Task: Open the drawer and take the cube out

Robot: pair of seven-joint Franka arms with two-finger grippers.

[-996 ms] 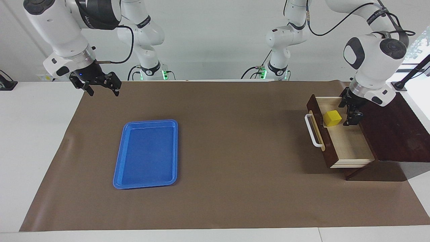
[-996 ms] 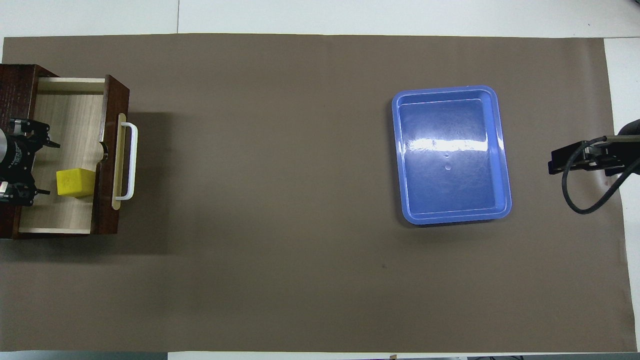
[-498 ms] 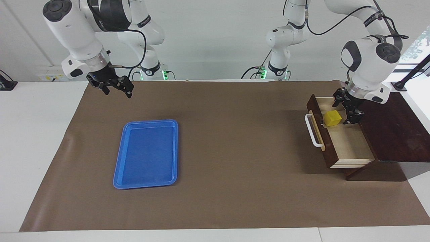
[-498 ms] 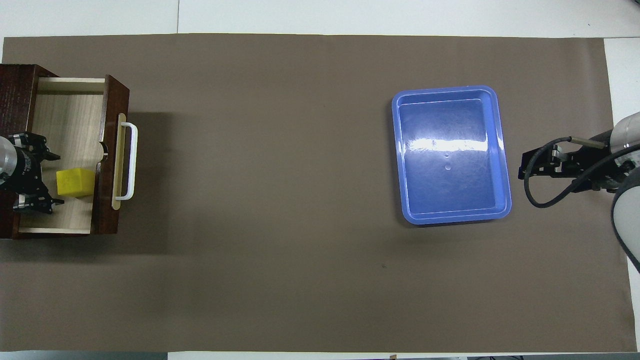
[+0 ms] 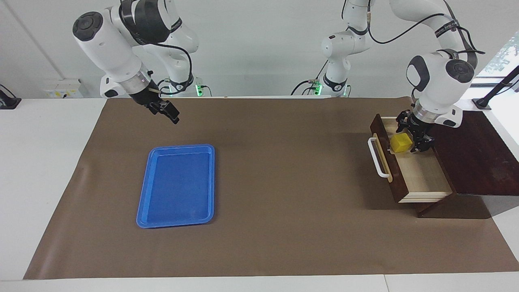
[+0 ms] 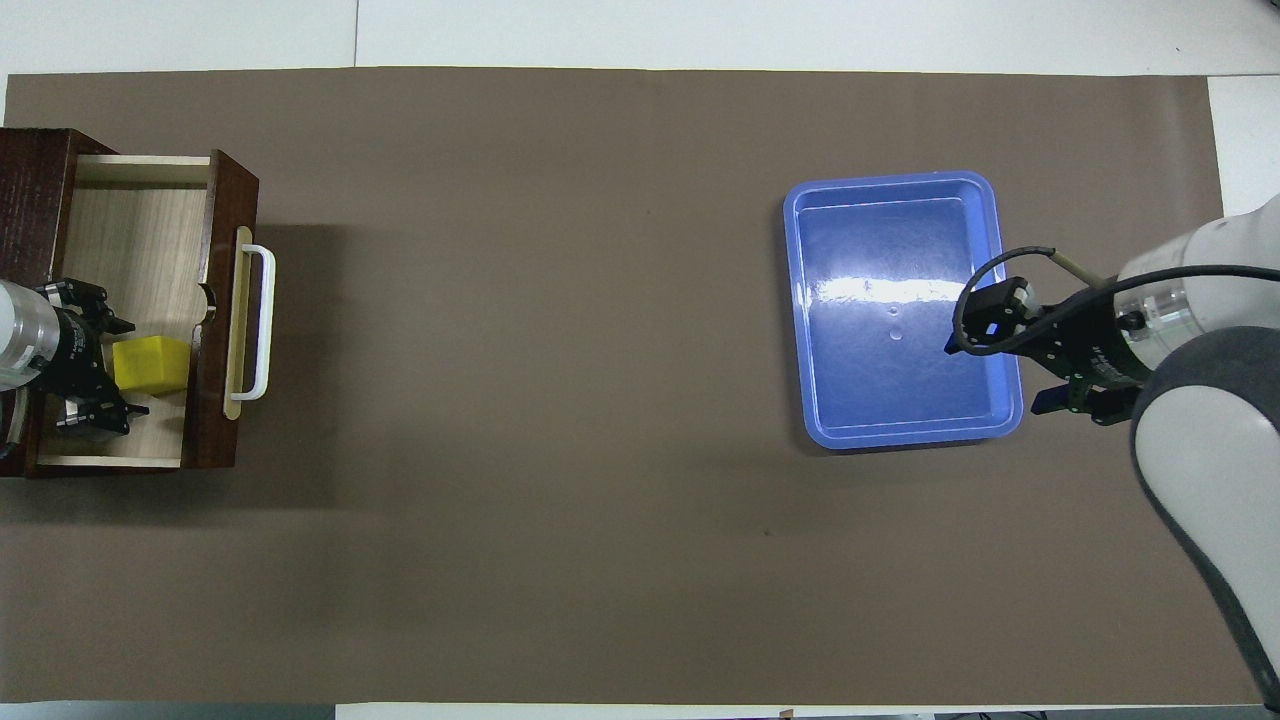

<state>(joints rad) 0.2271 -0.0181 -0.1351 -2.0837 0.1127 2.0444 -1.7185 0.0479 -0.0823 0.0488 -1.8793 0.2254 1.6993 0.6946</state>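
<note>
Two tools up: right tool (image 5: 165,111) hangs over the mat near the blue tray (image 5: 177,185), spread wide. Left tool (image 5: 412,135), fingers apart, straddles the cube (image 5: 401,142) inside the open drawer (image 5: 409,162). Risk as I see it: an off-centre close could push the cube against the drawer front, or a finger could catch the drawer wall.

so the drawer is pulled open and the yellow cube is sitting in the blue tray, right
Not quite. The drawer is pulled open, but the yellow cube sits inside it, with the left gripper around it; the facing view shows this. The blue tray holds nothing.
</note>
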